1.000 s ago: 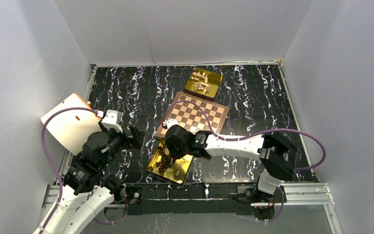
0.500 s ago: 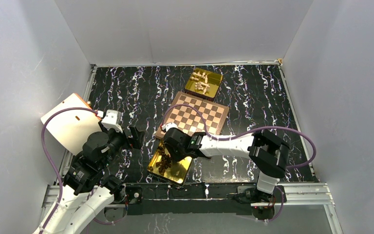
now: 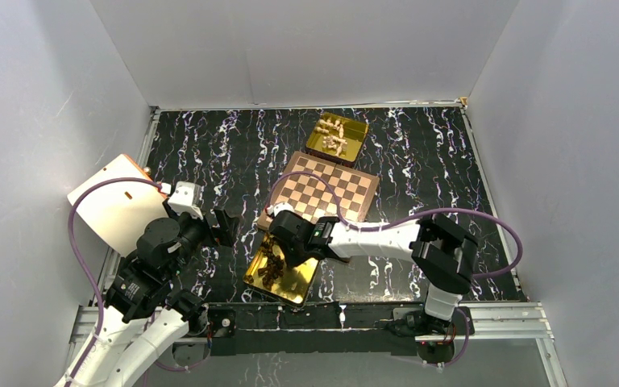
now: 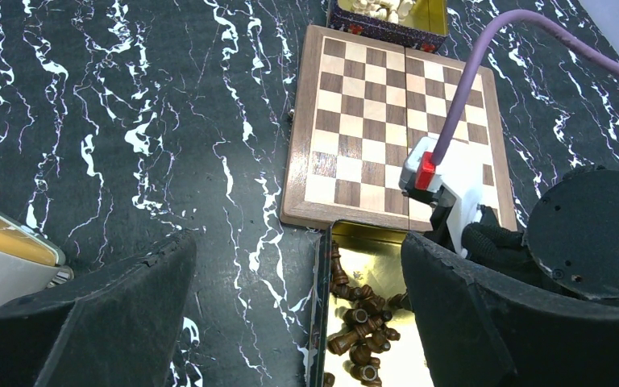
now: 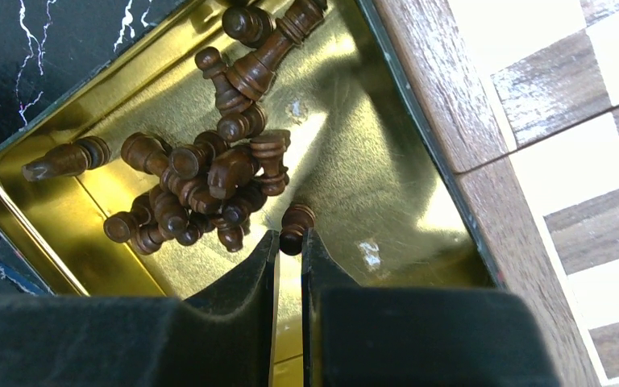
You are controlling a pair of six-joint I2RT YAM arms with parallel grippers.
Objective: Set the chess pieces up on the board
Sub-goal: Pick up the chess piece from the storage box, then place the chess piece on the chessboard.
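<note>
Chess pieces [image 5: 201, 173] are heaped in the gold tray [image 5: 355, 161] just beside the board [image 5: 467, 137], partly hidden overhead by the right end effector [image 5: 290, 238], narrowed onto one piece [image 5: 297, 218]; left end effector [image 4: 297, 266] held wide.

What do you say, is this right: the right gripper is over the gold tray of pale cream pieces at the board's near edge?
Not quite: that tray holds dark brown pieces, as the right wrist view shows. The right gripper is indeed over it, beside the board.
</note>
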